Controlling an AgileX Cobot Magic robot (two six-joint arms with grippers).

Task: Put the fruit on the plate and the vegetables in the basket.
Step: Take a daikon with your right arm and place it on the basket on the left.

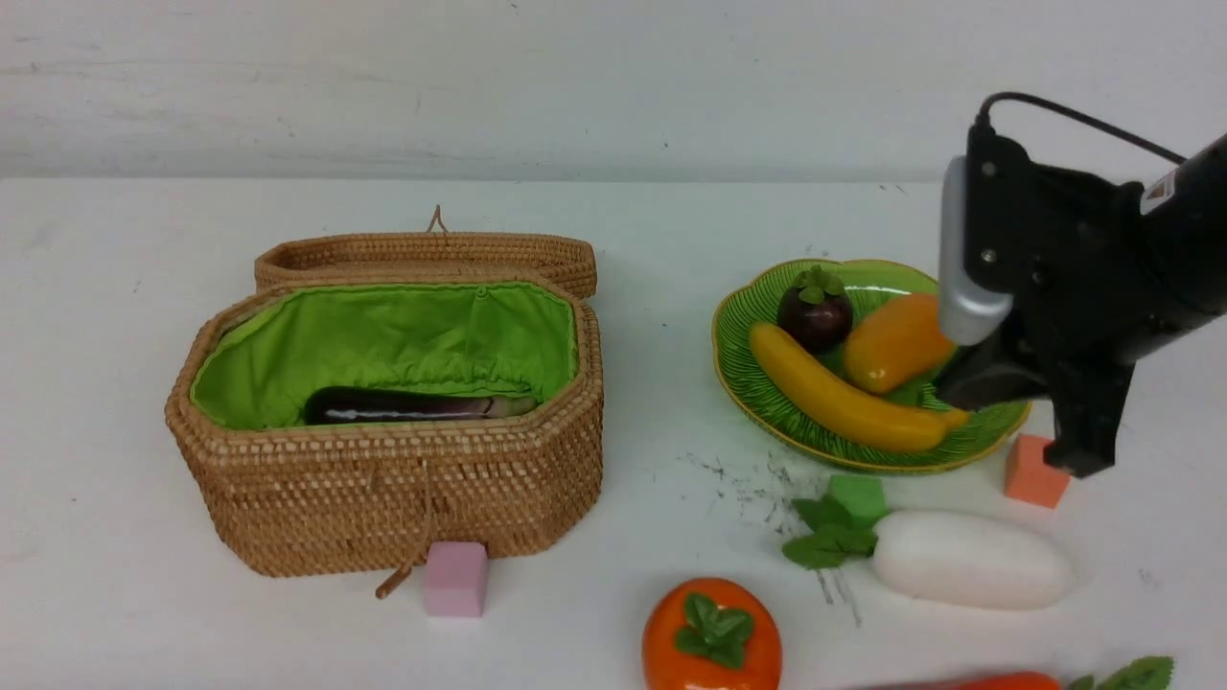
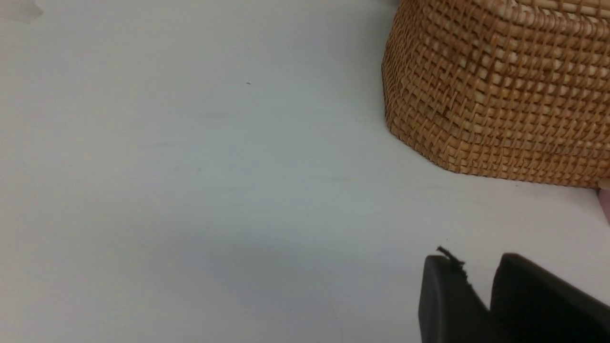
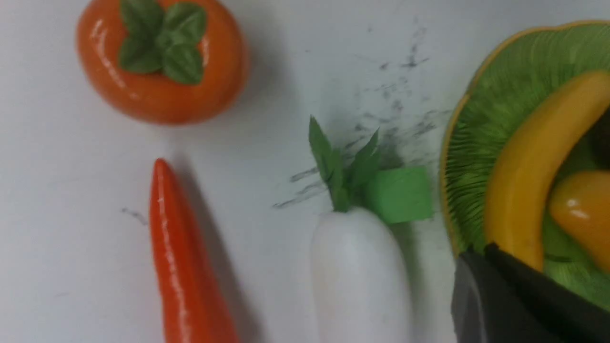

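Note:
The open wicker basket [image 1: 383, 498] holds the purple eggplant [image 1: 403, 405]. The green plate [image 1: 757, 383] holds the banana [image 1: 834, 398], the mangosteen [image 1: 815, 311] and the mango [image 1: 896, 340]. My right gripper [image 1: 949, 391] is shut and empty over the plate's right edge, by the banana's end [image 3: 533, 157]. The persimmon [image 1: 711, 637], the white radish [image 1: 968, 558] and the long red-orange vegetable [image 3: 183, 257] lie on the table in front of the plate. My left gripper [image 2: 472, 267] is part open and empty, low over bare table beside the basket's wall [image 2: 500, 95].
A green foam cube [image 1: 856, 495] touches the radish's leaves by the plate's front rim. An orange cube [image 1: 1035, 471] sits right of the plate, a pink cube [image 1: 455, 578] against the basket's front. The basket's lid [image 1: 427, 257] lies back behind it.

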